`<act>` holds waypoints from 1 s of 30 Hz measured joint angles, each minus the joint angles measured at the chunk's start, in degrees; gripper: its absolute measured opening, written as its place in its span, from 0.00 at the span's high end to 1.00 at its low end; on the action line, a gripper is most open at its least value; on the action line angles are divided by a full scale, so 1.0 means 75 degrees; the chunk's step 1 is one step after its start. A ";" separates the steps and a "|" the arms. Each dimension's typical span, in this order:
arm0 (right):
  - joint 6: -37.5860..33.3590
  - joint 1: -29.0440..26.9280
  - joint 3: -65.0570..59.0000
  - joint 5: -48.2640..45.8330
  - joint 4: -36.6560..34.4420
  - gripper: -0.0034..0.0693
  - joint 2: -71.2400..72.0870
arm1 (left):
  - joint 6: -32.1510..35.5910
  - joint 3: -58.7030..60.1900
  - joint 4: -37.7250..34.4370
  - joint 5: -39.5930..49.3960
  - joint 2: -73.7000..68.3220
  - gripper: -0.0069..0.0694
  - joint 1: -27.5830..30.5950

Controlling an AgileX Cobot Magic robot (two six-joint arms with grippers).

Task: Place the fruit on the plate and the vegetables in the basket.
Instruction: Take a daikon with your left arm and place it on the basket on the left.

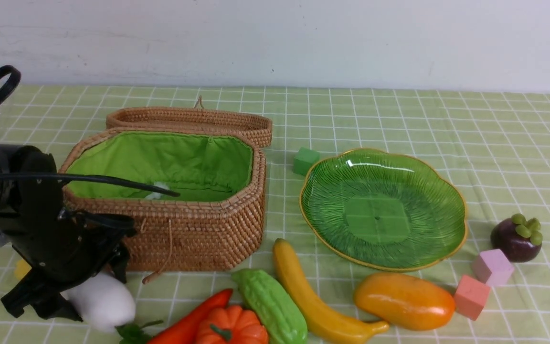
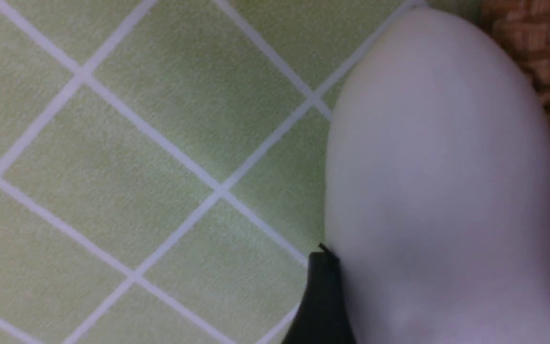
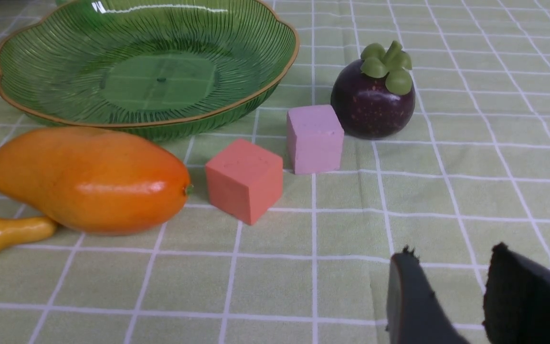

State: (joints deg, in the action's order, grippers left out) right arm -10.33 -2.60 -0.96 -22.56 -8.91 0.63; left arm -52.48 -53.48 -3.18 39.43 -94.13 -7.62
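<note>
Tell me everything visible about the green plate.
The plate is a wide, shallow dish of what looks like translucent green glass, finely ribbed, with a scalloped gold-edged rim and a flat centre. It sits upright and empty on the checked tablecloth, to the right of the basket. A green cube lies just off its far left rim. The mango lies by its near rim; contact is unclear.

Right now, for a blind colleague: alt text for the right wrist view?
An empty green plate with an orange mango, a salmon cube, a pink cube and a purple mangosteen beside it on checked cloth; the right claw is open.
</note>
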 joint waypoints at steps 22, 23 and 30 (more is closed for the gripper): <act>0.0000 0.0000 0.0000 0.0000 0.0000 0.62 0.0000 | 0.1555 -0.3075 -0.1789 0.0447 0.1620 0.20 0.0000; 0.0000 0.0000 0.0000 0.0000 0.0000 0.62 0.0000 | 0.1494 -0.3268 -0.1819 0.0358 0.1250 0.20 0.0000; 0.0000 0.0000 0.0000 0.0000 0.0000 0.62 0.0000 | 0.1402 -0.4197 -0.1871 0.0336 -0.0250 0.20 0.0000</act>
State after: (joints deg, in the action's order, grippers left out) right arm -10.33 -2.60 -0.96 -22.56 -8.91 0.63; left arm -41.96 -84.96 -17.21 41.95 -96.00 -7.62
